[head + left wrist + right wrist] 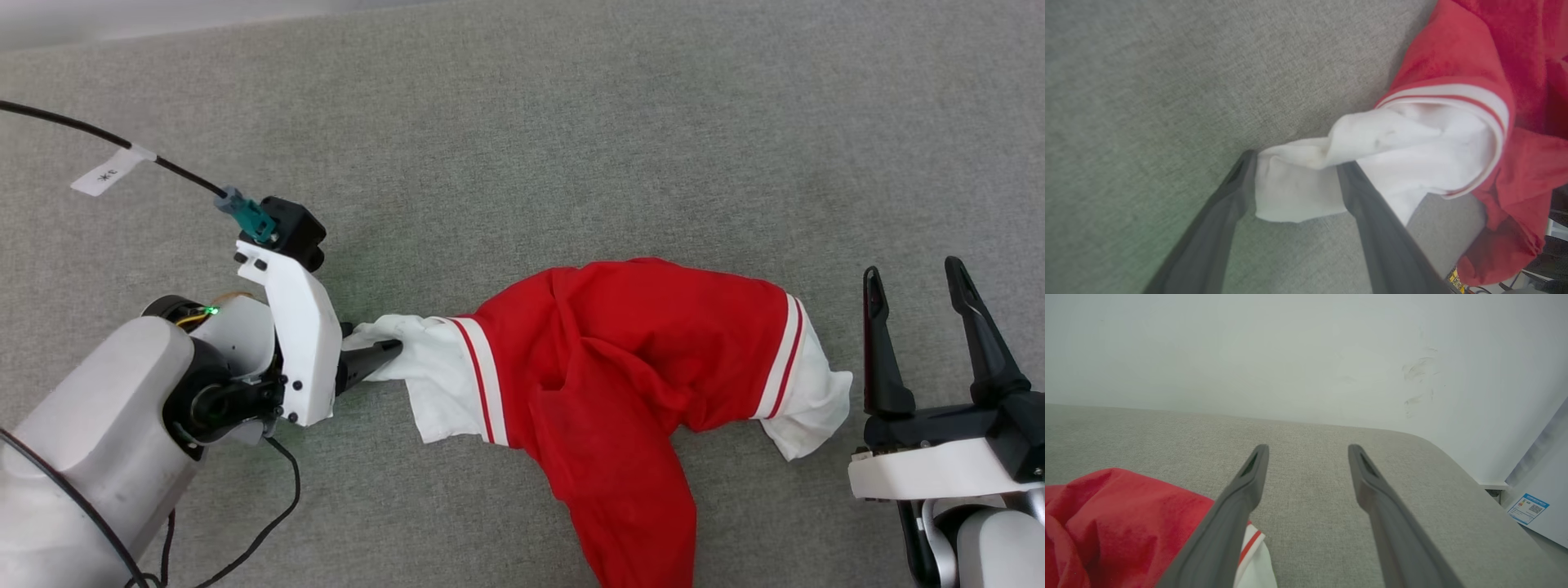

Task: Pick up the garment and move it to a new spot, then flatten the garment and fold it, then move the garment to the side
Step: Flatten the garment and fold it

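Head view, lower left: the left gripper (371, 359) lies low on the grey fabric surface (571, 122), its fingers pointing right into one white sleeve of the garment (620, 343). A black cable (82, 131) with a white tag (110, 171) runs in from the upper left.

Left wrist view: the left gripper (1296, 163) has its fingers spread wide, with the sleeve hem lying loose between them (not pinched). The garment's (1453, 53) red body is at upper right.

Centre: the garment is crumpled, with a sleeve at each end and a red flap trailing to the bottom edge.

Lower right: the right gripper (913, 269) has its fingers spread and holds nothing, just beside the other sleeve.

Edges: the surface's far edge crosses the top left. In the right wrist view, the right gripper (1308, 451) points at bare surface; the garment (1118, 514) is at lower left, the surface's rounded corner at right, and the wall (1290, 355) behind. The upper half of the head view is bare surface.
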Motion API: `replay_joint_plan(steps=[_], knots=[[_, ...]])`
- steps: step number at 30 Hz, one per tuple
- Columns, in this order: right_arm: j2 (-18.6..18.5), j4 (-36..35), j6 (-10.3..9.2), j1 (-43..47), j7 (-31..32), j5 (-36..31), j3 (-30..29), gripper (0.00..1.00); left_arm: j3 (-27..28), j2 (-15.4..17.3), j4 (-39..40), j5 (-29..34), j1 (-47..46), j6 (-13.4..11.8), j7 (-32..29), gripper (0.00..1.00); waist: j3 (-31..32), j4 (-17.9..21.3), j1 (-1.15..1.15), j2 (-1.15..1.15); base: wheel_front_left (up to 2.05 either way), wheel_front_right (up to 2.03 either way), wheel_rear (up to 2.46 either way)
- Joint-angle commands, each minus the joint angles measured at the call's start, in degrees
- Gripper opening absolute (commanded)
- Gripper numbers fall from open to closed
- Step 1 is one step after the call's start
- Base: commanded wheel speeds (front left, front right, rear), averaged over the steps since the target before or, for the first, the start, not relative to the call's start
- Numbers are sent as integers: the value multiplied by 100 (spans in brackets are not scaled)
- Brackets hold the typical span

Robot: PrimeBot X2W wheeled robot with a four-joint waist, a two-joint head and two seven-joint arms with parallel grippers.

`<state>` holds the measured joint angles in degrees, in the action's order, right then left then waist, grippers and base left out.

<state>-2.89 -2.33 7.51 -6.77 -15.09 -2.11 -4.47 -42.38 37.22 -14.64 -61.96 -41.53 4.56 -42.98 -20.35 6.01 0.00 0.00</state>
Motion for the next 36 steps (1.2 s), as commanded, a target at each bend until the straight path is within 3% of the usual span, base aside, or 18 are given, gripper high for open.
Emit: replay_joint_plan(steps=[1, 2, 6, 12, 24, 31, 32, 33, 36], knots=[[3, -30, -4, -58, -11, 22, 1, 100, -163, -55, -165, 114, 46, 51, 0, 50, -19, -18, 0, 0, 0, 0, 0], [3, -26, -4, -64, -11, 17, 6, 100, -210, -83, -223, 152, 61, 80, 35, 0, -20, -27, 0, 0, 0, 0, 0], [3, 14, -4, -93, -11, -13, 19, 100, -192, -180, -383, 171, 100, 155, 336, 0, 22, -70, 0, 0, 0, 0, 0], [3, 93, -4, -27, -11, -31, 21, 100, 228, 71, -686, 242, 62, 160, 1157, 0, 256, -128, 0, 0, 0, 0, 0], [3, 201, -4, 138, -11, -105, 32, 100, 1039, 552, -1043, 186, 368, -85, 2556, 0, 660, -305, 0, 0, 0, 0, 0], [3, 277, -4, 199, -11, -186, 61, 100, 1338, 643, -1249, 94, 753, -208, 3181, 0, 804, -409, 0, 0, 0, 0, 0], [3, 291, -4, 215, -11, -198, 71, 100, 1274, 626, -1258, 149, 822, -187, 3208, 41, 820, -426, 0, 0, 0, 0, 0], [3, 307, -4, 222, -11, -201, 77, 100, 1217, 581, -1278, 133, 881, -170, 3179, 100, 841, -442, 0, 0, 0, 0, 0], [3, 365, -4, 240, -11, -209, 80, 100, 1172, 475, -1283, 221, 998, -124, 3456, 100, 925, -492, 0, 0, 0, 0, 0]])
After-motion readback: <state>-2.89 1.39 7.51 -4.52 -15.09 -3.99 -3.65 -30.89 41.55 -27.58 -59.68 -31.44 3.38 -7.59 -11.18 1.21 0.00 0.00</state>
